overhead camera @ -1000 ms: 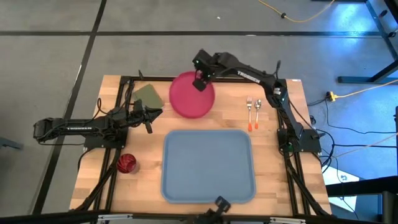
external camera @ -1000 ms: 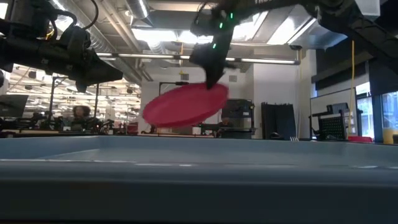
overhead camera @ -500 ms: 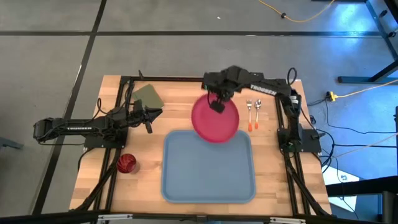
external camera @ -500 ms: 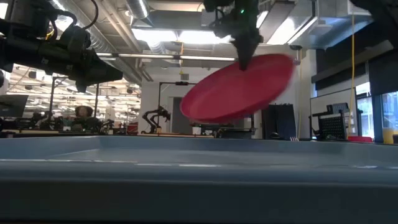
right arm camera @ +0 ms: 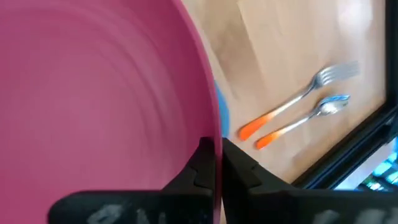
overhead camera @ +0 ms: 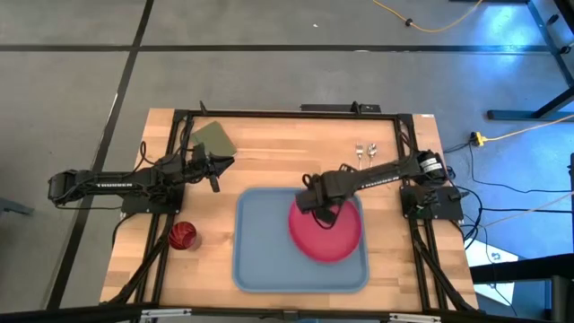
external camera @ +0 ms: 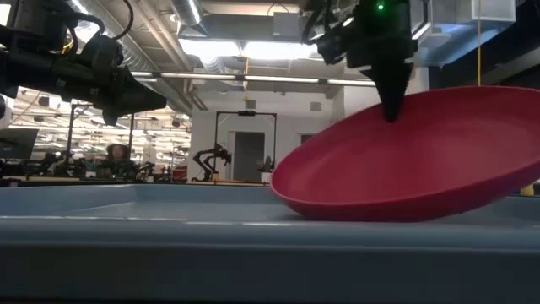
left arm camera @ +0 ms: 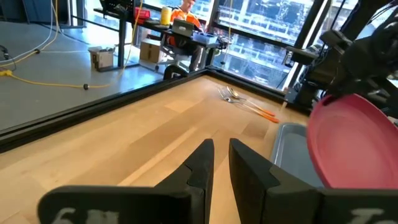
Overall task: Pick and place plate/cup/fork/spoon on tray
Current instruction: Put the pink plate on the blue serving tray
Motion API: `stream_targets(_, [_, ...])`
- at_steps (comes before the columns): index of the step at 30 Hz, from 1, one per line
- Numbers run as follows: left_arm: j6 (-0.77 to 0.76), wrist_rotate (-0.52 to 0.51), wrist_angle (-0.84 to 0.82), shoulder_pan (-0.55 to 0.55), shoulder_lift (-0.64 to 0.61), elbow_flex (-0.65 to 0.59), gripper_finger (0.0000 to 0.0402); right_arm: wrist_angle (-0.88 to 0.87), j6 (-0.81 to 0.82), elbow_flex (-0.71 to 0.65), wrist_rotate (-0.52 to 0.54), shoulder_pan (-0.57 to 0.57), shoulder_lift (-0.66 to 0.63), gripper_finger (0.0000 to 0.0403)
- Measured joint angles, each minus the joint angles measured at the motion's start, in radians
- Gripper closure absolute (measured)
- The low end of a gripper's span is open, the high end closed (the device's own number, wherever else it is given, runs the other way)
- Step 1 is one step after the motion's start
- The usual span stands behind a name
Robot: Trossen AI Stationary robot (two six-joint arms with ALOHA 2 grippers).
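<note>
High view: plate point(overhead camera: 327, 235) now over the tray point(overhead camera: 260, 251), right gripper point(overhead camera: 321, 213) clamped on its rim, no longer above bare table.

Right gripper point(external camera: 392, 108) pinches tilted plate point(external camera: 405, 160) rim above tray point(external camera: 169, 221).

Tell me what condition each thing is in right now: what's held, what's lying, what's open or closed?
plate: held by its rim, tilted over the tray, not yet lying flat.
right gripper: shut on the plate's rim.
tray: flat on the table, under the plate.
cup: standing on the table, outside the tray.
fork: lying on the table.
spoon: lying beside the fork.
left gripper: nearly closed, empty.
</note>
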Motion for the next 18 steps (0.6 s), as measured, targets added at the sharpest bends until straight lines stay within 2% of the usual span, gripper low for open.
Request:
stream_targets(8, [-0.002, 0.000, 0.000, 0.000, 0.000, 0.000, 0.0360, 0.329, 0.022, -0.003, -0.001, 0.081, 0.002, 0.0391])
stream_targets(14, [-0.002, 0.000, 0.000, 0.000, 0.000, 0.000, 0.0360, 0.285, 0.124, -0.005, 0.026, 0.103, 0.003, 0.0390])
stream_targets(18, [-0.004, 0.029, 0.000, 0.000, 0.000, 0.000, 0.0360, 0.285, 0.154, -0.005, 0.077, 0.106, 0.009, 0.0376])
